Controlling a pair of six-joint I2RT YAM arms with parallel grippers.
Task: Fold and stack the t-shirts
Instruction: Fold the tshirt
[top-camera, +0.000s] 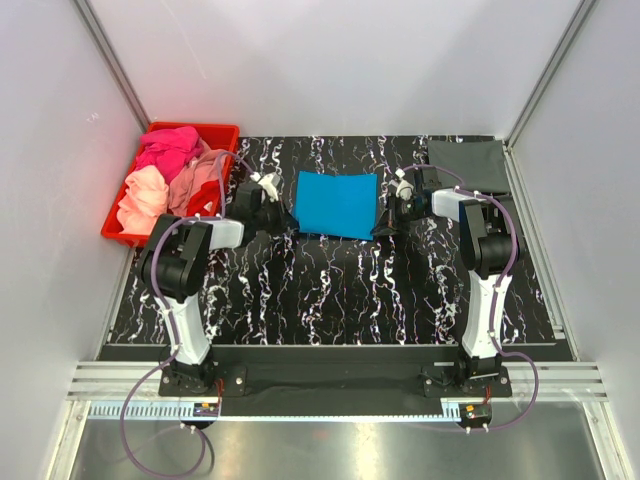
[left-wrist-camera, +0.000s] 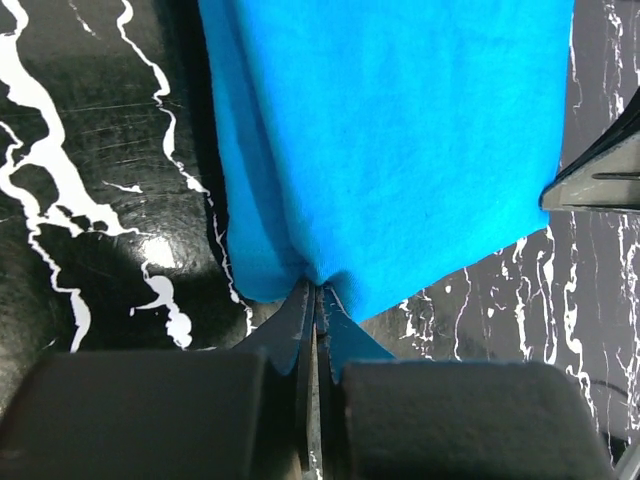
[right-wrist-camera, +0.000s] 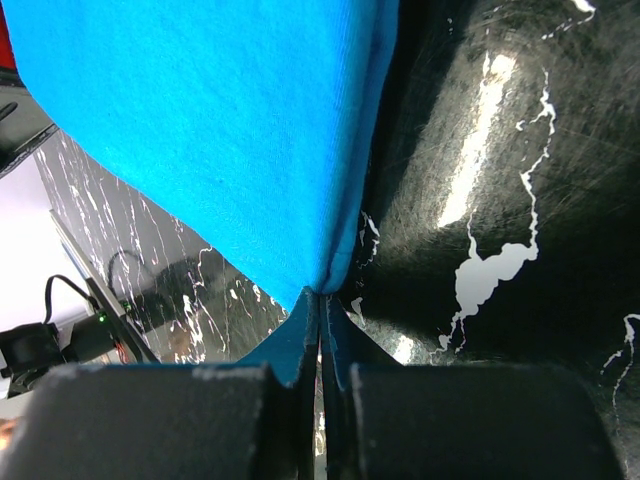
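Left gripper (left-wrist-camera: 315, 295) and right gripper (right-wrist-camera: 322, 300) each pinch shut on a near corner of the bright blue cloth t-shirt (top-camera: 336, 203), lying toward the far edge of the black marbled table (top-camera: 330, 290); holds look shallow, so uneven lifting could free a corner, skewing the fold.

Left arm (top-camera: 188, 262) reaches forward and inward, elbow raised, wrist low. Left gripper (left-wrist-camera: 315, 292): jaws pressed together, pinching a near corner of the blue t-shirt (left-wrist-camera: 400, 130). Right arm (top-camera: 487, 250) mirrors it, bent inward. Right gripper (right-wrist-camera: 320, 296): jaws likewise clamped, on the other near corner.
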